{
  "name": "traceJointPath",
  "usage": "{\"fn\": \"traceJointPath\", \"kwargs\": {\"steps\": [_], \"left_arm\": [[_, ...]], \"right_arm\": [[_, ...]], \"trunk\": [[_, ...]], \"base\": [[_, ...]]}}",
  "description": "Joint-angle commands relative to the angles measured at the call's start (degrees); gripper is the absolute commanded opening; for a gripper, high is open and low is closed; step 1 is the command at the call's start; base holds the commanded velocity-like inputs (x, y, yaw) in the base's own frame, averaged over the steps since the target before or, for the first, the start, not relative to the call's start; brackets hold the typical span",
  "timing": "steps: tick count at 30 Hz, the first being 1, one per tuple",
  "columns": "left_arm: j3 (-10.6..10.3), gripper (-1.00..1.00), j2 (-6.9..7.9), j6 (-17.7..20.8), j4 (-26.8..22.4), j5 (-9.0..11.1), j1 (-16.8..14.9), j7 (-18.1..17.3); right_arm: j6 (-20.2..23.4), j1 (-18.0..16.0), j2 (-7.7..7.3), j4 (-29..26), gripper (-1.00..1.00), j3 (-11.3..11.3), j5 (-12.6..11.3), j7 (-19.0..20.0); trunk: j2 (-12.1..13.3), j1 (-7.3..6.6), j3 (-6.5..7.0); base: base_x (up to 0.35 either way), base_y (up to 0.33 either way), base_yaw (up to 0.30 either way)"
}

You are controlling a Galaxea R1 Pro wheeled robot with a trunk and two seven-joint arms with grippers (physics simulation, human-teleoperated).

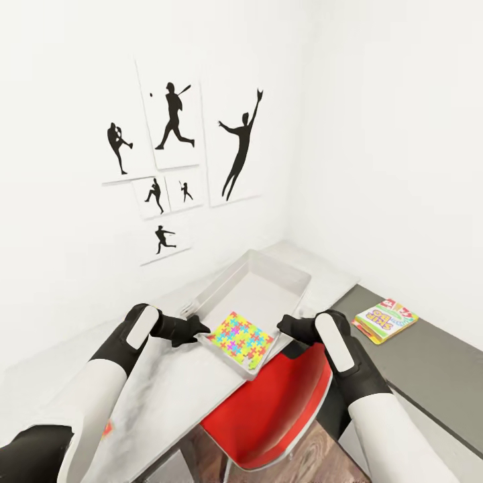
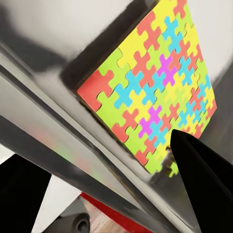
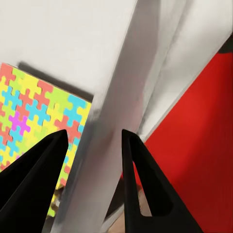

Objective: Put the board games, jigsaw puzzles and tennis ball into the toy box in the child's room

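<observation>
Red chair (image 1: 282, 409) is sitting tucked just beside white table (image 1: 168, 396). Black baseball-player silhouette prints (image 1: 176, 154) are hanging on wall. Wood floor (image 1: 201, 456) is showing beneath.

Both hands at toy box (image 1: 285, 268) rim, jigsaw puzzle (image 1: 241, 335) inside, red chair (image 1: 282, 409) below

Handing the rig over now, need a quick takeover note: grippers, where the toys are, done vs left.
Left gripper: at the toy box near-left rim, fingers straddling the wall; can't tell if clamped.
Right gripper: open, fingers either side of the box's near-right wall.
Toy box sits on the table, near corner overhanging the red chair.
Done: one jigsaw puzzle lies flat inside the box.
In sight, not yet boxed: a board game on the grey surface to the right.
Left: that game, plus the remaining toys.
</observation>
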Motion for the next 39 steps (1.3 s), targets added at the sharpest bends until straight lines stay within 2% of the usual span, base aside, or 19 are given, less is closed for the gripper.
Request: {"fn": "traceJointPath", "kwargs": {"steps": [1, 11, 39], "left_arm": [[-1.3, -1.00, 0.02, -0.7, -0.9, 1.2, -0.1, 0.0], [-1.3, -1.00, -0.02, -0.7, -0.9, 1.1, -0.1, 0.0], [-1.3, -1.00, -0.02, -0.7, -0.9, 1.1, -0.1, 0.0]], "right_arm": [[0.4, 0.0, 0.03, 0.0, -1.00, -0.1, -1.7, -0.5], [0.4, 0.0, 0.14, 0.0, -1.00, -0.1, -1.7, -0.5], [0.4, 0.0, -0.04, 1.6, -1.00, -0.1, -1.6, -0.5]], "trunk": [[-0.1, 0.02, -0.15], [-0.1, 0.02, -0.17], [-0.1, 0.02, -0.66]], "base": [[-0.101, 0.255, -0.027], [-0.007, 0.093, -0.005], [0.001, 0.019, 0.000]]}}
